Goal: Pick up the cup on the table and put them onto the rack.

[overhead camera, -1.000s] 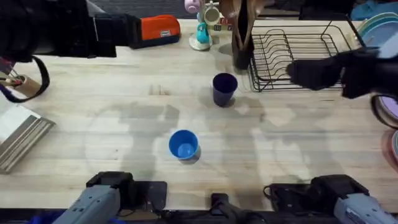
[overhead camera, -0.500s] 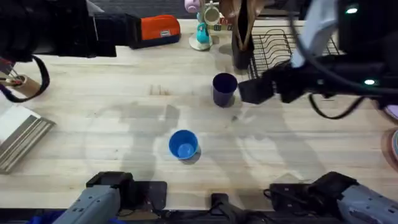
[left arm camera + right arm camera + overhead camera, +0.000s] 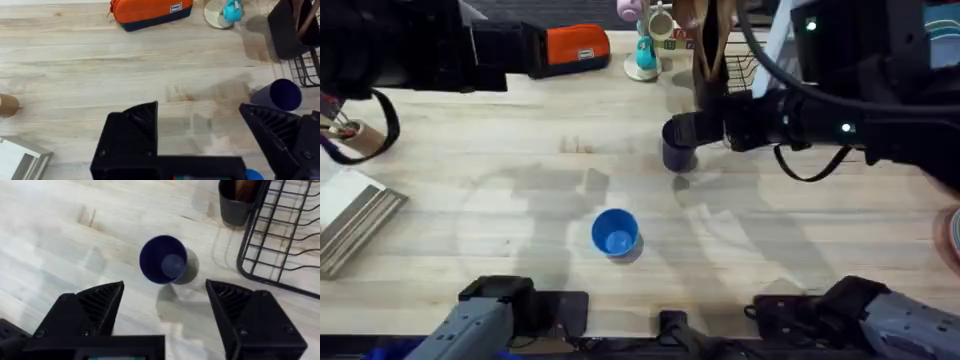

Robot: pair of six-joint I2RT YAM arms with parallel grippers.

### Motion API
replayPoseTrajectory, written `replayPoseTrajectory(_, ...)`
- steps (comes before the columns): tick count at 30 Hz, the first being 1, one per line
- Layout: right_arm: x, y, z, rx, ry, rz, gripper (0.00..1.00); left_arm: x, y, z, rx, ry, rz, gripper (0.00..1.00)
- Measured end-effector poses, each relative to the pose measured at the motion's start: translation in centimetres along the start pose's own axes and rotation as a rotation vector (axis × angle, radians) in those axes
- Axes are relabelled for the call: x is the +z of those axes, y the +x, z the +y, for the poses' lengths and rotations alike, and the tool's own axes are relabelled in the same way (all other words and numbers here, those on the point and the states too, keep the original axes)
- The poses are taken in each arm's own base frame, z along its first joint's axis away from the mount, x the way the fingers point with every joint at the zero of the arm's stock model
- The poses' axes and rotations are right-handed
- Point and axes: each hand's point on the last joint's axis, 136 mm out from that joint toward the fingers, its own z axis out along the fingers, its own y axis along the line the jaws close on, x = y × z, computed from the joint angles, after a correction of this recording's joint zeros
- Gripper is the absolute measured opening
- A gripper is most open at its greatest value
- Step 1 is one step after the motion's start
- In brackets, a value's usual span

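Note:
The dark navy cup (image 3: pixel 676 156) stands upright on the table just left of the rack (image 3: pixel 745 70), most of which is hidden by my right arm. My right gripper (image 3: pixel 682 131) hovers right over this cup, open. In the right wrist view the navy cup (image 3: pixel 163 260) lies a little beyond the spread fingers, with my right gripper (image 3: pixel 165 305) holding nothing and the rack's (image 3: pixel 285 235) wires beside it. The bright blue cup (image 3: pixel 615 233) stands alone nearer the front. My left gripper (image 3: pixel 200 135) is open and empty, high over the table, with the navy cup (image 3: pixel 277 94) off to one side.
An orange case (image 3: pixel 575 48), a teal mug stand (image 3: pixel 642 55) and a dark holder of wooden utensils (image 3: pixel 710 60) line the back edge. Grey boards (image 3: pixel 350 220) and a brown cup of brushes or pens are at the left. Bare wood surrounds the blue cup.
My right arm has swung left from over the rack to above the navy cup. Both cups and the left arm have stayed put.

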Motion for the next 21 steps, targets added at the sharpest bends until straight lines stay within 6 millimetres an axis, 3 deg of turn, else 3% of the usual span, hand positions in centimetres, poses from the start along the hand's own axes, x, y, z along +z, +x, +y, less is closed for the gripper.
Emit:
replayPoseTrajectory(10, 0.2, 0.3, -0.2, 0.231, 0.010, 0.012, 0.993, 0.0, 0.0, 0.0, 0.000, 0.000, 0.000, 0.993)
replayPoseTrajectory(21, 3.8, 2.7, -1.8, 0.469, 0.138, 0.120, 0.993, 0.0, 0.0, 0.0, 0.000, 0.000, 0.000, 0.993)
